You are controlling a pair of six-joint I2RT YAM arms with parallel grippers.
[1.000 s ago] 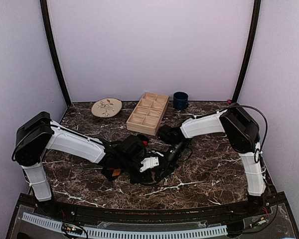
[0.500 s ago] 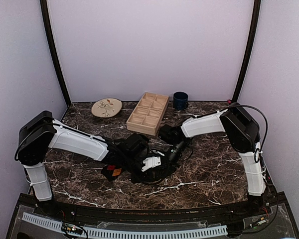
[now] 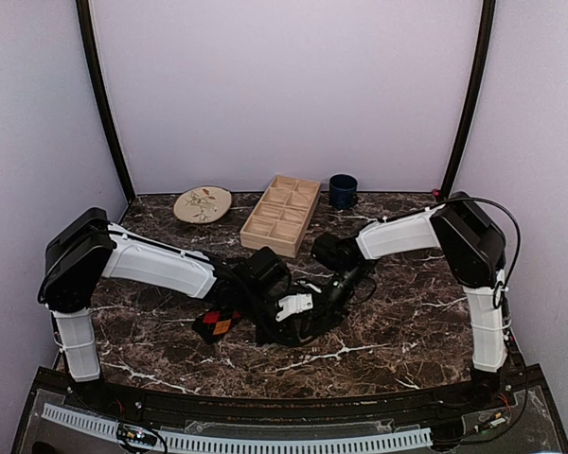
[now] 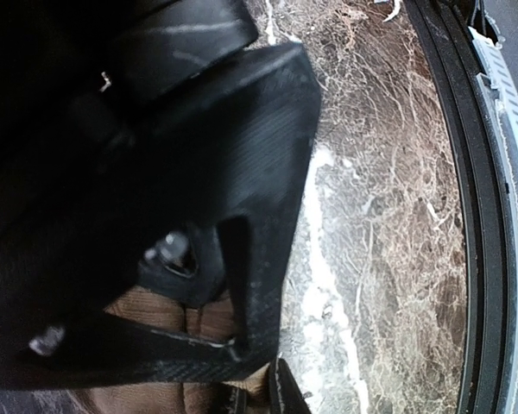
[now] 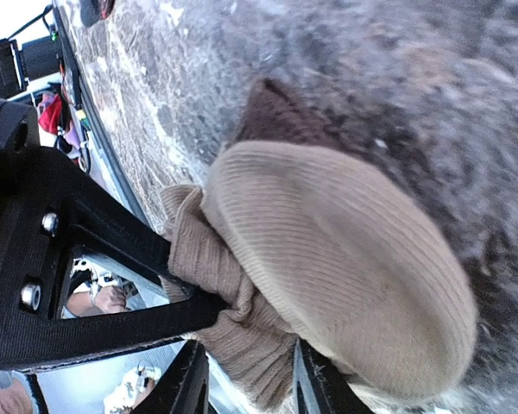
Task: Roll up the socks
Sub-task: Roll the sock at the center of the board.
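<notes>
A round cream plate with a floral print (image 3: 203,203) sits well beyond the left jaws and to their left, at the back of the dark, white-veined marble bench (image 3: 407,326). The black sock with red and orange argyle diamonds (image 3: 214,324) lies crumpled on the bench just left of the left jaws, beside the wrist of the white left arm (image 3: 161,265). The left jaws, over the middle of the bench, stand nearly together. In the left wrist view their dark fingertips (image 4: 285,392) pinch a fold of the plain tan-beige ribbed sock (image 5: 345,259). That sock is bunched into a rounded bundle on the bench between the two sets of jaws, which almost meet over it. A pale wooden tray divided into compartments (image 3: 281,214) stands beyond both sets of jaws. The right jaws stand apart, one fingertip (image 5: 315,388) on each side of the sock's gathered end, with the rounded bulk of the bundle just ahead of them. The white right arm (image 3: 398,236) reaches in from the right. A dark blue mug (image 3: 342,190) stands upright well beyond the right jaws, just beside the tray's far right corner.
</notes>
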